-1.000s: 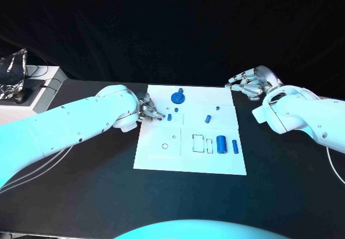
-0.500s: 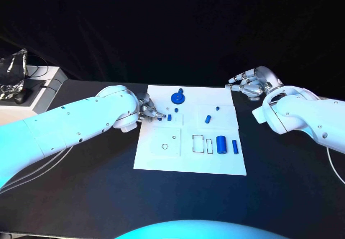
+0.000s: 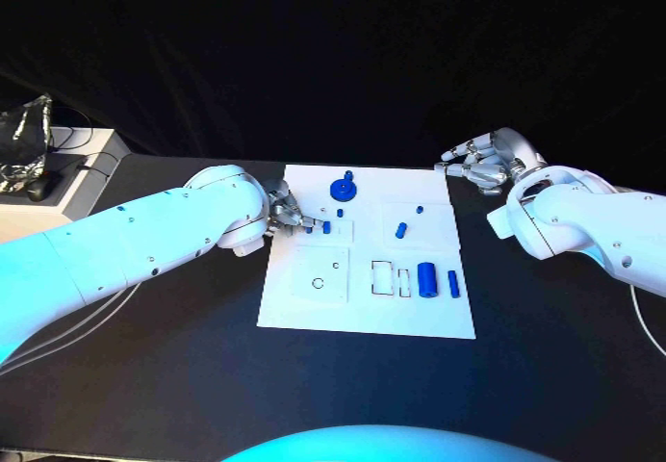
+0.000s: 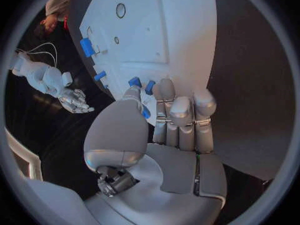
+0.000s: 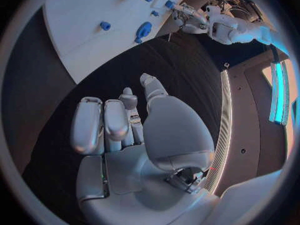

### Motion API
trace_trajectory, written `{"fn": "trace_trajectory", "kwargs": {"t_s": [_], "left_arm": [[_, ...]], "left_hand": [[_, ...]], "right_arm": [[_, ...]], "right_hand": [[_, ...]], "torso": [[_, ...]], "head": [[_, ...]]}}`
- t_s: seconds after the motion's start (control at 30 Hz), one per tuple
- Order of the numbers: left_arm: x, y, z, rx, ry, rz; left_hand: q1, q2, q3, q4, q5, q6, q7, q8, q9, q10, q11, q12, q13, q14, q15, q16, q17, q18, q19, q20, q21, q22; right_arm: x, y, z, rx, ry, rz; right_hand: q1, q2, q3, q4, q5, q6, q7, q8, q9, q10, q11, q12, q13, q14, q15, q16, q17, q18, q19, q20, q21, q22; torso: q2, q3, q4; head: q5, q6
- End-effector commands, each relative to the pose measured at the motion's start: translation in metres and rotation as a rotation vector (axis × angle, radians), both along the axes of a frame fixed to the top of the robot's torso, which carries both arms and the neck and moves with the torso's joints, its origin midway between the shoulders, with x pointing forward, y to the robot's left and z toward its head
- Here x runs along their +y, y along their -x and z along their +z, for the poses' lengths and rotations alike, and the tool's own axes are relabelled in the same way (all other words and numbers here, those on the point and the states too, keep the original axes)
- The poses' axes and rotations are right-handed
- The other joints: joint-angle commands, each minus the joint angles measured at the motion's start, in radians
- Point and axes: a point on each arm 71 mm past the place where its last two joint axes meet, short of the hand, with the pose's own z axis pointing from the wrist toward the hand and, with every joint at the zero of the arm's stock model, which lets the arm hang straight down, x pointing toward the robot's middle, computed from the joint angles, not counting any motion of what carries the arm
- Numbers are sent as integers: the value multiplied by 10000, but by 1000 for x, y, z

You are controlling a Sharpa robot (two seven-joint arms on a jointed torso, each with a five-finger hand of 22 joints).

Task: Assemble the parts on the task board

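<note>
The white task board [image 3: 308, 306] lies mid-table. My left hand [image 3: 288, 218] rests at its left edge with thumb and fingers drawn together; a small blue part [image 4: 145, 112] stands in the board between them, not held. Just past the fingertips stand two small blue pieces [image 4: 134, 81] [image 3: 326, 227]. On the board are also a blue gear-like part [image 3: 343, 186], a blue peg [image 3: 401, 230], a thick blue cylinder [image 3: 427, 278] and a slim one [image 3: 452, 281]. My right hand [image 3: 479, 162] hovers off the board's far right corner, fingers apart, holding nothing.
Rectangular slots [image 3: 382, 276] and a round hole [image 3: 318, 282] mark the board's near half. A white stand with equipment [image 3: 31, 159] sits at the table's far left. Bare black table [image 3: 166, 385] surrounds the board.
</note>
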Motion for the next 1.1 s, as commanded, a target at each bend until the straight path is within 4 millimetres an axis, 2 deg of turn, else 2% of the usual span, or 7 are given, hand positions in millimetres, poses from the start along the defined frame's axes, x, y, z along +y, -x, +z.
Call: {"fn": "trace_trajectory", "kwargs": {"t_s": [0.03, 0.6, 0.83, 0.9, 0.97, 1.07, 1.1], "left_arm": [[1, 4, -8, 319, -162, 90], [4, 5, -2, 86, 163, 191], [10, 4, 18, -263, 1571, 480], [12, 3, 25, -392, 2137, 576], [14, 3, 32, -609, 2808, 607], [14, 1, 40, -984, 3635, 550], [13, 1, 43, -1183, 3978, 455]], "left_hand": [[-102, -11, -25, 9, -95, 6, 67, 62, -3, -11, 7, 59, -1, 99, -8, 44, 18, -39, 77, 2, 17, 199], [-356, -212, 180, 21, -395, -19, 77, 72, -16, -31, 15, 70, -3, 91, -6, 34, -3, -18, 76, 20, 2, 205], [-128, -291, 178, 16, -369, -651, 404, -153, -264, -680, 275, 158, -4, -436, 197, -504, -811, 199, -528, 272, -932, -202], [-9, -294, 158, 4, -363, -949, 572, -99, -911, -1073, 416, 339, -81, -675, 325, -648, -1235, 350, -744, 465, -1362, -409], [239, -293, 147, 9, -353, -1417, 875, -308, -1593, -1604, 678, 93, -361, -1243, 562, -1216, -1914, 471, -1627, 629, -2736, -1048], [760, -86, 94, -39, -276, -1884, 1154, -329, -2703, -2182, 964, -139, -886, -1850, 811, -1723, -2624, 439, -1937, 856, -3391, -1454], [1147, 34, 35, -114, -247, -2105, 1309, -515, -3425, -2540, 1146, -575, -1390, -2159, 1011, -2212, -3125, 401, -2116, 1007, -3919, -1830]], "right_arm": [[1, 0, 0, -98, 45, 126], [1, 1, -2, -72, 46, 119], [0, 1, -3, -80, 33, 91], [-1, 2, -3, -86, 29, 80], [-1, 2, -3, -96, 25, 68], [-1, 2, -3, -112, 16, 54], [-1, 2, -3, -119, 10, 49]], "right_hand": [[-41, 9, -29, -32, 64, 31, 15, -25, -11, -72, -18, -41, -1, 2, -45, -44, -11, 62, 306, -56, -46, 1635], [-41, 9, -29, -32, 64, 31, 15, -25, -11, -72, -18, -41, -1, 2, -45, -44, -11, 62, 306, -56, -46, 1635], [-41, 9, -29, -32, 64, 31, 15, -25, -11, -72, -18, -41, -1, 2, -45, -44, -11, 62, 306, -56, -46, 1635], [-41, 9, -29, -32, 64, 31, 15, -25, -11, -72, -18, -41, -1, 2, -45, -44, -11, 62, 306, -56, -46, 1635], [-41, 9, -29, -32, 64, 31, 15, -25, -11, -72, -18, -41, -1, 2, -45, -44, -11, 62, 306, -56, -46, 1635], [-41, 9, -29, -32, 64, 31, 15, -25, -11, -72, -18, -41, -1, 2, -45, -44, -11, 62, 306, -56, -46, 1635], [-41, 9, -29, -32, 64, 31, 15, -25, -11, -72, -18, -41, -1, 2, -45, -44, -11, 62, 306, -56, -46, 1635]], "torso": [[3, 1, -1], [-1, 0, 0], [-13, 4, 5], [-11, 9, 6], [-7, 7, 4], [-7, 2, 0], [-2, 0, -4]], "head": [[-6, -16], [31, 23], [6, 44], [0, 70], [1, 84], [-15, 116], [-17, 131]]}}
